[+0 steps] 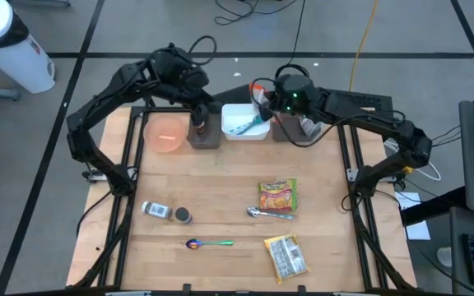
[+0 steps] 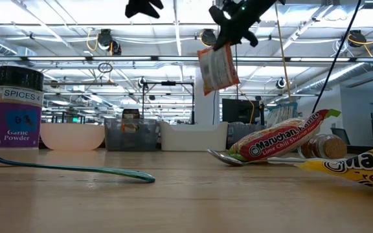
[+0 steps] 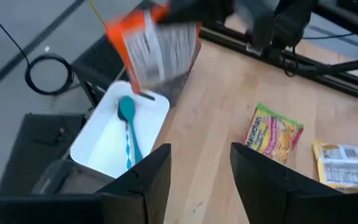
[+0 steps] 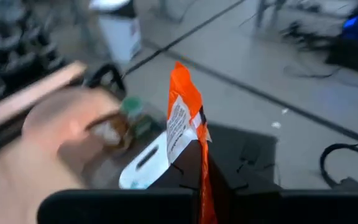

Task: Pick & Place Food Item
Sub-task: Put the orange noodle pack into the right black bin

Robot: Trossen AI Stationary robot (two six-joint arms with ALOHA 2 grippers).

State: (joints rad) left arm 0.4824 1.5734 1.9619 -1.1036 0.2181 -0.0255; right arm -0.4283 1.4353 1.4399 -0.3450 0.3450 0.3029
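- Overhead, the right gripper [image 1: 263, 105] hangs at the table's far edge, between the white rectangular plastic tray [image 1: 243, 122] and a dark bin [image 1: 290, 127], clamped shut on an orange-edged food packet [image 1: 259, 97]; I judge it is being carried to a container. The left gripper [image 1: 197, 111] hovers over another dark bin [image 1: 205, 131] beside the translucent pink bowl [image 1: 166, 133], still moving.
- At table height, the packet [image 2: 217, 67] dangles well above the wood, pinched at its top corner by the right gripper [image 2: 228, 37], so it swings clear of the containers.
- From the left wrist, that arm's fingers [image 3: 145, 180] stand partly apart, holding nothing; the packet [image 3: 155, 48] hangs above the tray [image 3: 98, 146], where a teal spoon [image 3: 128, 127] lies.
- From the right wrist, the packet [image 4: 184, 127] rises edge-on straight from the closed jaws.
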